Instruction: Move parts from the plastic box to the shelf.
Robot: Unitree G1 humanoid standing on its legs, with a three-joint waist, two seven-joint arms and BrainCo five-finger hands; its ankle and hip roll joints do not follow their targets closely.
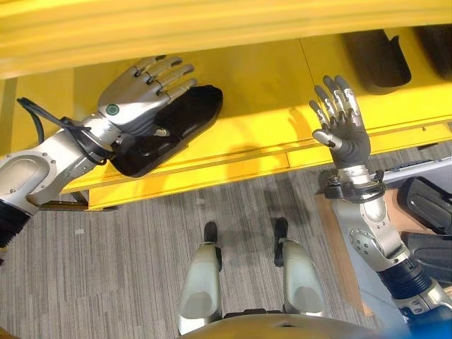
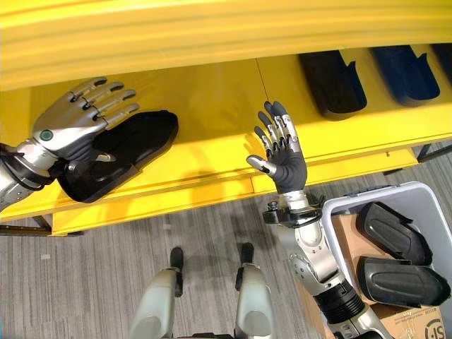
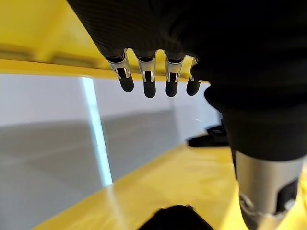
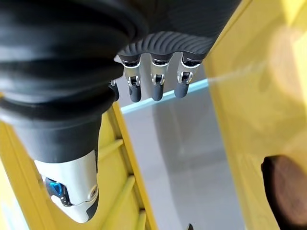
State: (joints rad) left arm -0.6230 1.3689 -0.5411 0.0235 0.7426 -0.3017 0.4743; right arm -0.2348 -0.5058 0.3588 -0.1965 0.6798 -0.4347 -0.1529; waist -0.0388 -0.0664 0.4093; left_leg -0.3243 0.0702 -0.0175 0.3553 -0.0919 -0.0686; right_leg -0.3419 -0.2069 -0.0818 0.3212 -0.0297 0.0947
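Observation:
A long black moulded part (image 1: 185, 117) lies on the yellow shelf (image 1: 263, 99) at the left. My left hand (image 1: 135, 97) is held up above it with fingers straight and spread, not curled round it. In the left wrist view the left hand's fingers (image 3: 149, 82) point out straight, with the part's edge (image 3: 175, 218) below them. My right hand (image 2: 284, 157) is held up in front of the shelf edge, apart from everything, fingers straight and empty. The grey plastic box (image 2: 395, 191) at the lower right holds two black parts (image 2: 393, 233).
More parts lie on the shelf to the right: a black one (image 2: 332, 81) and a dark blue one (image 2: 405, 70). A cardboard box (image 2: 418, 325) sits beside the plastic box. Grey striped floor (image 1: 134, 268) runs in front of the shelf.

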